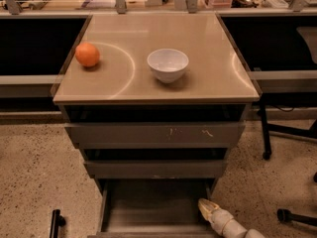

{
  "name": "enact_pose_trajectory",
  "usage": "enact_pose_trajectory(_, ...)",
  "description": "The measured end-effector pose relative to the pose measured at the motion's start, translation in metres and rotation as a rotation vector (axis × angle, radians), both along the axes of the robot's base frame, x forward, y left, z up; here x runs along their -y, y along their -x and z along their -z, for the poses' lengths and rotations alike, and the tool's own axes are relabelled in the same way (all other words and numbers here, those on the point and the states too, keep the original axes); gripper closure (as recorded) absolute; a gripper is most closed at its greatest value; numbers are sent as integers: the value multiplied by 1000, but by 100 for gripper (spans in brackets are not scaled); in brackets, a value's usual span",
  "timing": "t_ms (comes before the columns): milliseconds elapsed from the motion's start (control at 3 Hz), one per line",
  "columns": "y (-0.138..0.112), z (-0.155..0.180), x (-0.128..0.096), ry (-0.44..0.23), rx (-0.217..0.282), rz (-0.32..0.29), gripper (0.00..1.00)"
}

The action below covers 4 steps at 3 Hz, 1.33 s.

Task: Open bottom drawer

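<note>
Claw (207, 207) reaches in from the lower right corner of the frame, its pale tip at the right side of the bottom drawer (148, 208). Whether the claw is spread or pressed together cannot be told, nor whether it grips the drawer wall or only rests against it. The bottom drawer sits at the lower middle of the frame, already drawn out below the middle drawer (154, 169) and the scratched top drawer (124, 134), with its grey inside showing. It lies just left of the claw, its front running left to right, so any further pull likely goes toward the bottom edge. On the table (208, 38) stand an orange (87, 54) and a white bowl (168, 64).
</note>
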<state>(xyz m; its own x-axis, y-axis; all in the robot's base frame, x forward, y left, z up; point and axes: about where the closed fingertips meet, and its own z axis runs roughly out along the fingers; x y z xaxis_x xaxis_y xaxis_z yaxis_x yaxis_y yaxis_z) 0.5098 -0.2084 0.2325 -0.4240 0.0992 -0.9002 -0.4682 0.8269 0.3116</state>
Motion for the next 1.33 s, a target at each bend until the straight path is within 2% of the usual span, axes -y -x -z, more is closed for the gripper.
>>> enact_pose_trajectory(333, -7, -13, 3, -9, 29, 19, 81)
enact_pose_trajectory(1333, -6, -13, 3, -9, 29, 18, 12)
